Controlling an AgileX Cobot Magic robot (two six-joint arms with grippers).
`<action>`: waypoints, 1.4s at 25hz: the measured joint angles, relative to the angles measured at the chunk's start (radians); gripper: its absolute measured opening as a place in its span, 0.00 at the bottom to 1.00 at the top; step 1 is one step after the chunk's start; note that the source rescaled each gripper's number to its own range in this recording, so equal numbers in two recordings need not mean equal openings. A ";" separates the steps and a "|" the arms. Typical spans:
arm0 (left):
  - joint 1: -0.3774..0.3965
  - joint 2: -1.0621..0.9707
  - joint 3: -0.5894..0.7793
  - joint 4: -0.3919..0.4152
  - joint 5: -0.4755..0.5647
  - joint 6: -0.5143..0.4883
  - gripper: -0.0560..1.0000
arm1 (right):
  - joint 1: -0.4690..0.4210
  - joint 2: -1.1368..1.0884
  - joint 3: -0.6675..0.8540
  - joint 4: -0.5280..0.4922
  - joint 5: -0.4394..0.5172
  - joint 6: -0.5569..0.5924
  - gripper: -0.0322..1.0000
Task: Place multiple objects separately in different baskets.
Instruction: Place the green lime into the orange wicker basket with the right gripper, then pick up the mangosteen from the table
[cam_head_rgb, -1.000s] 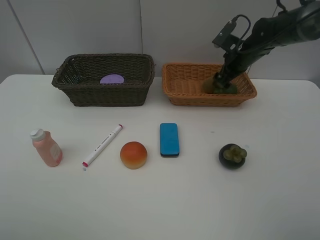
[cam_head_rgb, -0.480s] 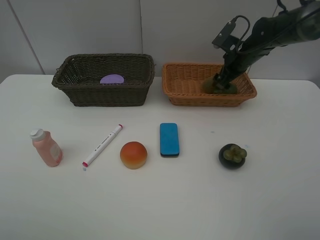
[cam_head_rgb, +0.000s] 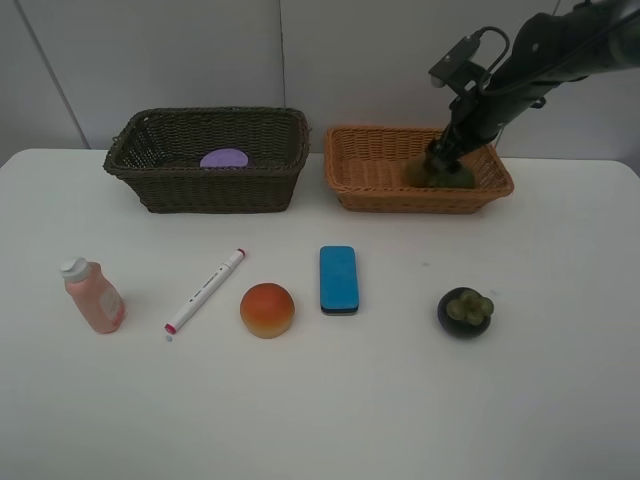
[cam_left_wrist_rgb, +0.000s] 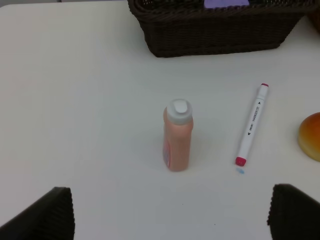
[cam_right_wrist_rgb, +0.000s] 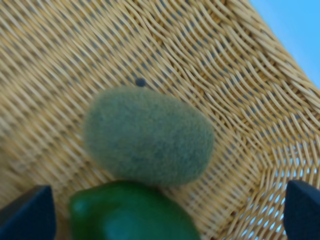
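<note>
My right gripper (cam_head_rgb: 441, 158) hangs open over the right end of the light orange basket (cam_head_rgb: 372, 192). Under it, in the right wrist view, a brown kiwi (cam_right_wrist_rgb: 150, 135) and a green lime (cam_right_wrist_rgb: 127, 215) lie on the weave, untouched between the spread fingertips (cam_right_wrist_rgb: 27, 212). My left gripper (cam_left_wrist_rgb: 170, 215) stands open above the table in front of the pink bottle (cam_left_wrist_rgb: 177, 137), which stands upright. In a row on the table sit the bottle (cam_head_rgb: 94, 296), white marker (cam_head_rgb: 205, 291), orange-red fruit (cam_head_rgb: 267, 309), blue eraser (cam_head_rgb: 338, 279) and mangosteen (cam_head_rgb: 465, 311). The purple-lidded jar (cam_head_rgb: 224, 159) sits in the dark basket (cam_head_rgb: 210, 188).
Both baskets stand side by side at the back of the white table (cam_head_rgb: 320, 400), near the wall. The left wrist view also shows the marker (cam_left_wrist_rgb: 252, 125), the edge of the fruit (cam_left_wrist_rgb: 311, 136) and the dark basket (cam_left_wrist_rgb: 215, 35).
The right arm has barely moved over the orange basket, gripper still open. The objects on the table have not moved.
</note>
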 joint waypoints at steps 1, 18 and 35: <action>0.000 0.000 0.000 0.000 0.000 0.000 1.00 | 0.000 -0.018 0.000 0.017 0.023 0.000 0.99; 0.000 0.000 0.000 0.000 0.000 0.000 1.00 | 0.000 -0.320 0.263 0.172 0.218 0.089 0.99; 0.000 0.000 0.000 0.000 0.000 0.000 1.00 | 0.000 -0.383 0.500 0.172 0.282 0.303 0.99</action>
